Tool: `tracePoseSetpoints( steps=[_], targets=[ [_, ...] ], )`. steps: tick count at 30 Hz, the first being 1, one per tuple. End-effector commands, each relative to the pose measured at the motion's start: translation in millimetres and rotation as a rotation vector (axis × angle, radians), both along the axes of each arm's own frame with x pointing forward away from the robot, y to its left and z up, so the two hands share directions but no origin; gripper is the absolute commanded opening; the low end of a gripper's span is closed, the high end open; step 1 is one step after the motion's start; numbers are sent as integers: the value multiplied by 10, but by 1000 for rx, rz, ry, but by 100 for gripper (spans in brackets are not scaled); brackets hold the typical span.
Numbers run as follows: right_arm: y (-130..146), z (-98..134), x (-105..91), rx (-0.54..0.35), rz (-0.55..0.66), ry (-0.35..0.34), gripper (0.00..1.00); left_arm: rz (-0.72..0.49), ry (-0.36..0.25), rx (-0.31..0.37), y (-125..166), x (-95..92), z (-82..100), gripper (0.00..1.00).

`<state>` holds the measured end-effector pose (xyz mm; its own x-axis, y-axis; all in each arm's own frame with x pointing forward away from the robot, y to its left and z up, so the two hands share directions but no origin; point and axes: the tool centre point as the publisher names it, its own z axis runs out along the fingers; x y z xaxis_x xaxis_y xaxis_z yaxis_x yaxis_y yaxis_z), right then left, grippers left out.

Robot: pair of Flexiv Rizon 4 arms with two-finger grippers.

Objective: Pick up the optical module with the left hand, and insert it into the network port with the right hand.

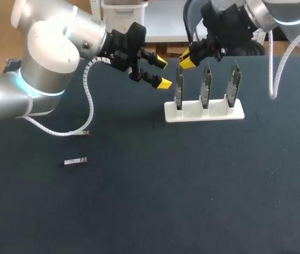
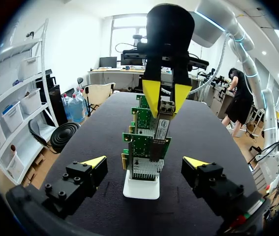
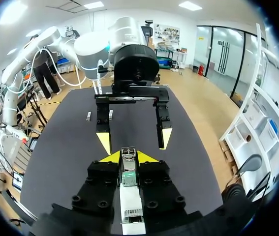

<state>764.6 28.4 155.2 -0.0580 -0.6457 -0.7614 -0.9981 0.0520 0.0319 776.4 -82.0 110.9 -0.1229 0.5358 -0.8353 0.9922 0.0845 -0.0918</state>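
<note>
- The right pincer (image 1: pixel 187 60) is clamped on an optical module (image 2: pixel 162 129), held at the top of the leftmost network card (image 1: pixel 179 91).
- Three such cards stand upright in a white holder (image 1: pixel 203 112).
- The left pincer (image 1: pixel 162 73) hangs just beside that card with its fingers apart, holding nothing.
- A second module (image 1: pixel 75 162) lies on the dark surface (image 1: pixel 155 201), well apart from the holder.

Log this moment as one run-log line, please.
left claw: open, empty, beside white holder | right claw: shut on optical module, at card nearest left claw | second module: lying on table
</note>
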Motion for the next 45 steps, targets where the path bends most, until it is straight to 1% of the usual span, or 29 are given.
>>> tracePoseSetpoints(
  steps=[1, 2, 8, 13, 16, 17, 18, 19, 20, 32, 45],
  targets=[
    [0, 3, -5, 1, -8, 1, 39, -3, 4, 5, -11, 24, 3, 100],
    [-1, 9, 0, 4, -13, 5, 100, -3, 4, 5, -11, 24, 3, 100],
    [-10, 80, 6, 32, -6, 21, 100, -3, 4, 5, -11, 24, 3, 100],
    [-22, 148, 36, 89, 2, 55, 100, -3, 4, 5, -11, 24, 3, 100],
    [-23, 155, 52, 94, 4, 57, 100, -3, 4, 5, -11, 24, 3, 100],
    [-20, 155, 54, 94, 5, 56, 69, -3, 4, 5, -11, 24, 3, 100],
    [-14, 154, 57, 92, 6, 55, 29, -3, 4, 5, -11, 24, 3, 100],
    [-11, 154, 59, 92, 6, 54, 6, -3, 4, 5, -11, 24, 3, 100],
    [-3, 154, 60, 90, 10, 51, 0, -3, 4, 5, -11, 24, 3, 100],
    [60, 69, 42, 59, 22, 47, 0, -3, 4, 5, -11, 24, 3, 100],
    [96, -25, 59, 47, 11, 62, 0, -3, 4, 5, -11, 24, 3, 100]
  ],
)
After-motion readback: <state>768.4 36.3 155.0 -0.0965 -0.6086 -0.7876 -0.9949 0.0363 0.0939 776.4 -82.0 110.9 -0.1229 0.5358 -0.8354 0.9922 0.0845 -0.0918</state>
